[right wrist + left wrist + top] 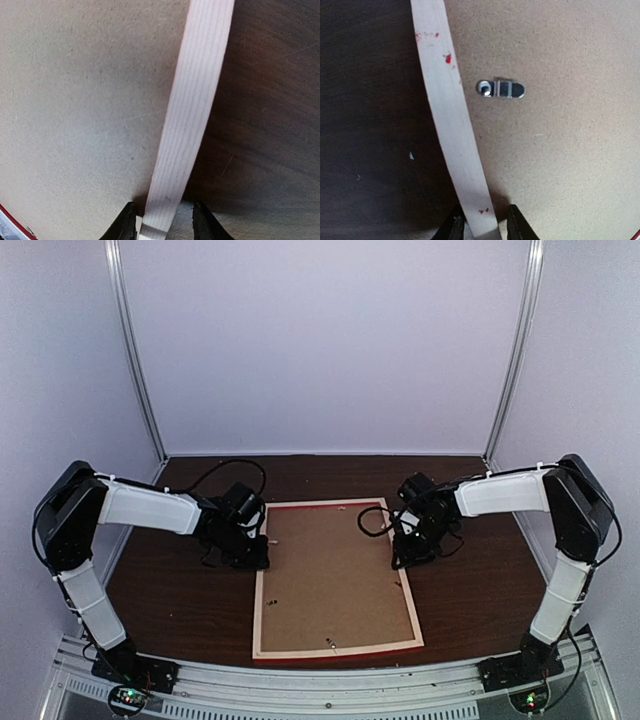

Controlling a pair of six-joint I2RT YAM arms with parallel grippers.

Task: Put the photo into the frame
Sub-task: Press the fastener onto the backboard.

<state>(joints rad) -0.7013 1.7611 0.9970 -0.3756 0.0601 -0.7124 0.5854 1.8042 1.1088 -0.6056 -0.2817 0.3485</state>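
The frame (pixel 258 602) lies back-up on the table, its pale wood rails around a brown backing board (pixel 333 580) and a red edge showing at the near end. The photo is hidden. My left gripper (pixel 262 542) straddles the left rail (pixel 452 125), one finger on each side; the gripper (pixel 485 227) is open, with a gap at the inner finger. My right gripper (pixel 402 545) straddles the right rail (pixel 192 115) in the same way. It (pixel 164 222) is open, with gaps on both sides of the wood.
A small metal turn clip (pixel 500 89) sits on the backing board (pixel 560 150) near the left rail. Dark wooden table (pixel 180 590) surrounds the frame. White walls enclose the back and sides, and a metal rail runs along the near edge (pixel 330 680).
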